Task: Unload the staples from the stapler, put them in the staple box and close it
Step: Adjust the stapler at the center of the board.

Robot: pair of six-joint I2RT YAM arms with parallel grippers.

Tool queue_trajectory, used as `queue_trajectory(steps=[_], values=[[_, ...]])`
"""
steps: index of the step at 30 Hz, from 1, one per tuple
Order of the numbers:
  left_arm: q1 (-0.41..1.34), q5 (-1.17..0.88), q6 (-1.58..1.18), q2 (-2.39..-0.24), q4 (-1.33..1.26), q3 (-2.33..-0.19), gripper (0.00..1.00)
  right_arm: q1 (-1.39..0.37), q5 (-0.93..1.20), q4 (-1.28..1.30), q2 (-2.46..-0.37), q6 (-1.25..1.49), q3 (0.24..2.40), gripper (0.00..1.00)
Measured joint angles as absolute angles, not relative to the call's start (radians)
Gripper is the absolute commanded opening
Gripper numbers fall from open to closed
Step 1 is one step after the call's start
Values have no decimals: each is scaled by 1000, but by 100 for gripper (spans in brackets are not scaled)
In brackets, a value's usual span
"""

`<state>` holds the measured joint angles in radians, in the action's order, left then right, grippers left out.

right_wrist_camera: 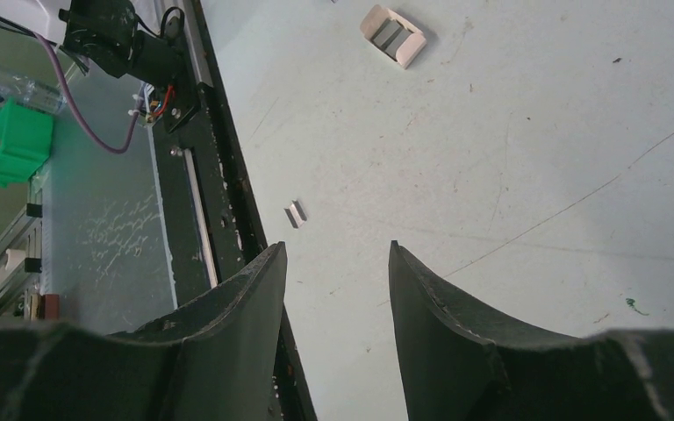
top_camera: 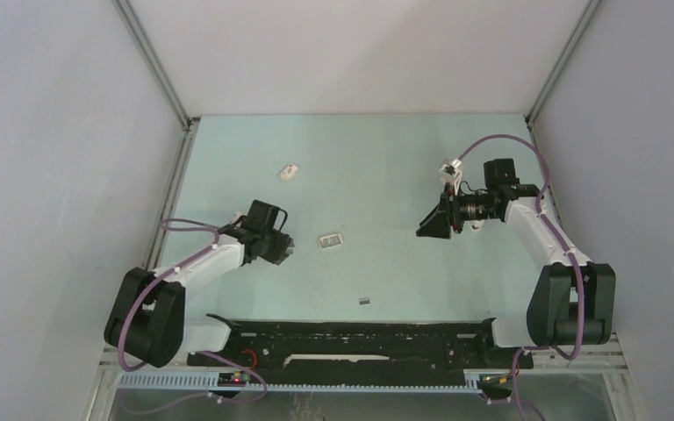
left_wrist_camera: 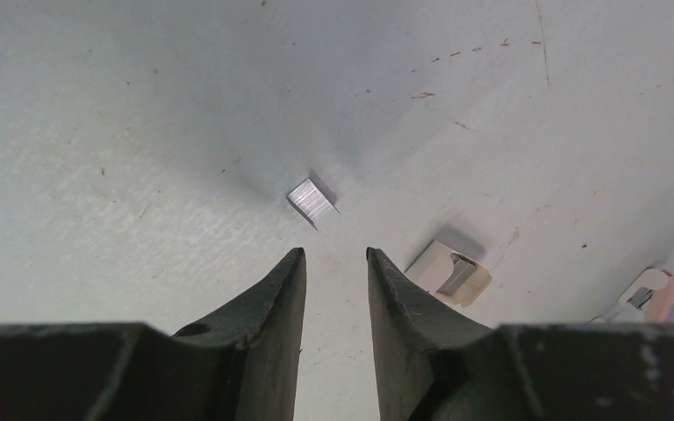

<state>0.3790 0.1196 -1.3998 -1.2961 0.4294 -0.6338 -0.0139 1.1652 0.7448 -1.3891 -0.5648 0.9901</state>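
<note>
The stapler [top_camera: 290,172] lies on the pale green table at the back left, a small white piece; its end shows at the right edge of the left wrist view [left_wrist_camera: 645,294]. A short grey strip of staples [top_camera: 364,301] lies near the front rail and also shows in the right wrist view [right_wrist_camera: 296,213]. My left gripper [top_camera: 283,247] is open and empty, with another strip just beyond its tips [left_wrist_camera: 335,254]. My right gripper [top_camera: 428,226] is open and empty above the table [right_wrist_camera: 337,250], far from the stapler.
A small pinkish-white box [top_camera: 331,239] holding grey staples lies between the grippers; it shows in the left wrist view [left_wrist_camera: 450,272] and the right wrist view [right_wrist_camera: 392,35]. A black rail [top_camera: 360,338] runs along the near edge. Walls close in the left, right and back.
</note>
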Motion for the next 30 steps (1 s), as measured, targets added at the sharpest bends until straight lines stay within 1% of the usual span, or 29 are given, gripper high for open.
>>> queue_trajectory(steps=[30], values=[[397,121,-1435,-1282,470,-634,39,20,1214,770,-1390,-602,990,56]])
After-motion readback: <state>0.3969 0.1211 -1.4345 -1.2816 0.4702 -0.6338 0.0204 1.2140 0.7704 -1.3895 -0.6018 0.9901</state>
